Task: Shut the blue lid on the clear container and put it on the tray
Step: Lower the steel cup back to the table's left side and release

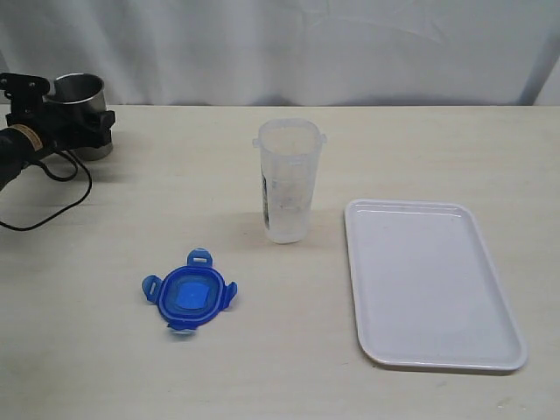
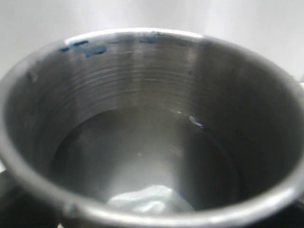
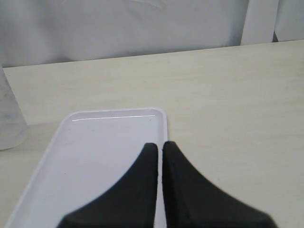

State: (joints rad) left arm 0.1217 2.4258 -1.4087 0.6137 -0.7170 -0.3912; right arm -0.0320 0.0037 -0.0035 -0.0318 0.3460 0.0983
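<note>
The blue lid [image 1: 190, 299] lies flat on the table, front left of centre, its snap flaps spread out. Behind it and to the right, the clear container [image 1: 288, 179] stands upright and uncovered. To its right lies the white tray [image 1: 429, 280], with nothing on it. My left gripper [image 1: 80, 122] is at the far left back, its black fingers set around a grey steel cup [image 1: 80, 92], which fills the left wrist view [image 2: 152, 118]. My right gripper [image 3: 160, 145] is shut with nothing in it, hovering in front of the tray. The container's side [image 3: 9, 118] shows to the left of the tray.
A black cable [image 1: 52, 201] loops on the table below the left arm. A white curtain hangs along the table's far edge. The right arm is out of the exterior view.
</note>
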